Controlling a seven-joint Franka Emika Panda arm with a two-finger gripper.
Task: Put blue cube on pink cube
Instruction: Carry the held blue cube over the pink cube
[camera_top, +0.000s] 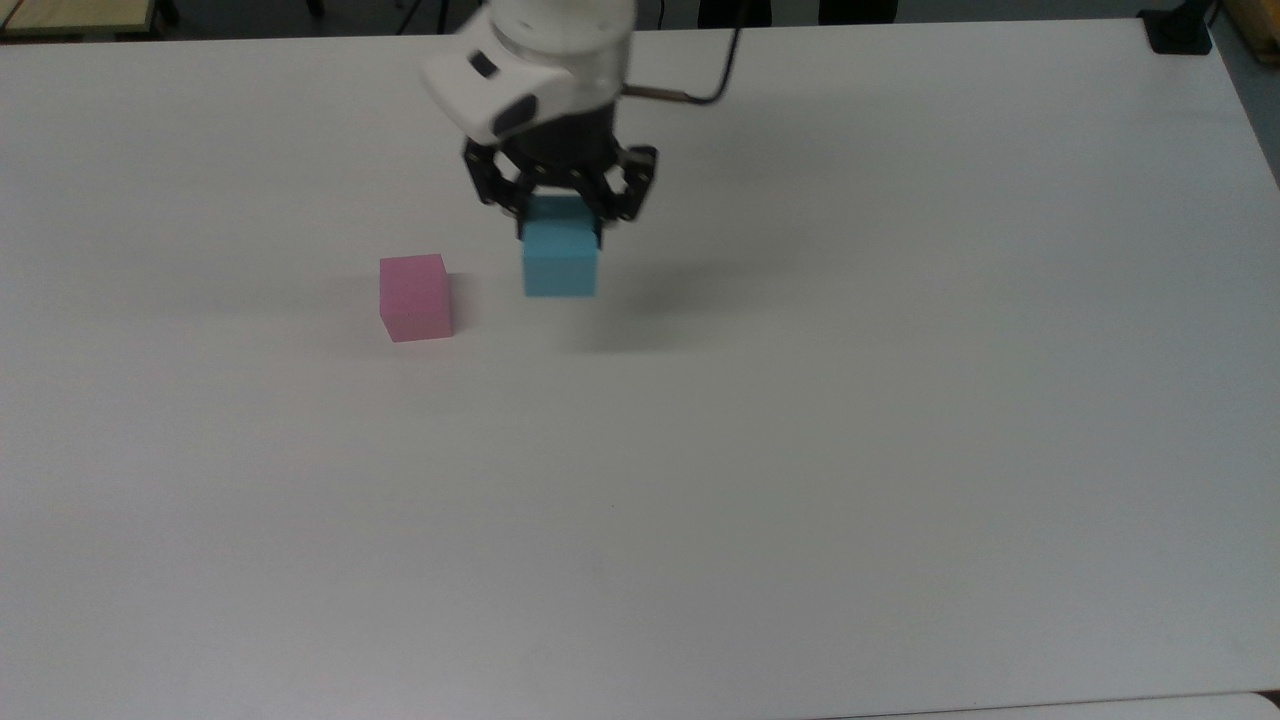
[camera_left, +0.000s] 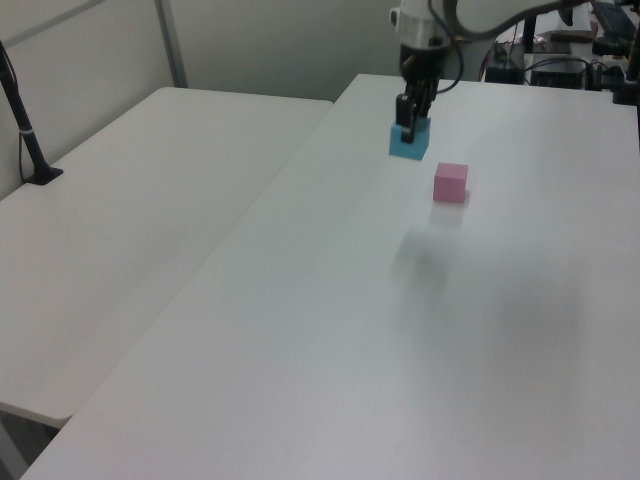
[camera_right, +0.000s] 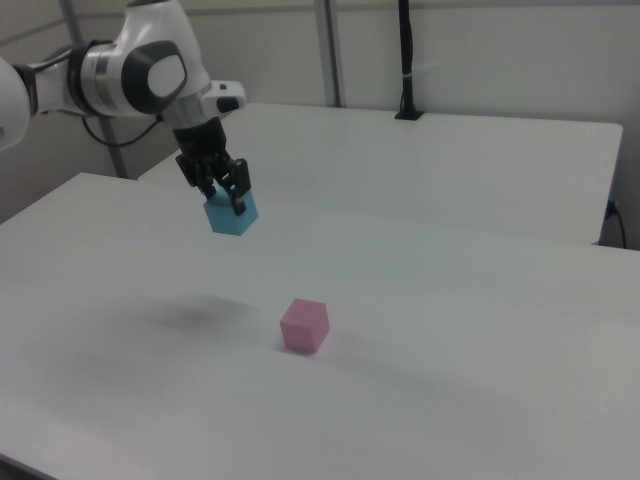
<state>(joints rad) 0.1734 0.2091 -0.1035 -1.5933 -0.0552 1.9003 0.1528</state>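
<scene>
The light-blue cube (camera_top: 560, 260) hangs well above the white table (camera_top: 800, 450), with my gripper (camera_top: 558, 215) shut on its upper part. In the right view the blue cube (camera_right: 231, 214) floats high over its own shadow, held by the gripper (camera_right: 222, 190). The pink cube (camera_top: 415, 297) rests on the table, to the top view's left of the blue cube. In the left view the blue cube (camera_left: 409, 141) is up and left of the pink cube (camera_left: 450, 182), under the gripper (camera_left: 410, 112). The right view has the pink cube (camera_right: 304, 325) lower right of the held cube.
A second white table (camera_left: 120, 230) adjoins on the left view's left, with a black post (camera_left: 25, 130) clamped at its edge. Another black post (camera_right: 405, 60) stands at the back in the right view. A black clamp (camera_top: 1180, 30) sits at the top view's upper right corner.
</scene>
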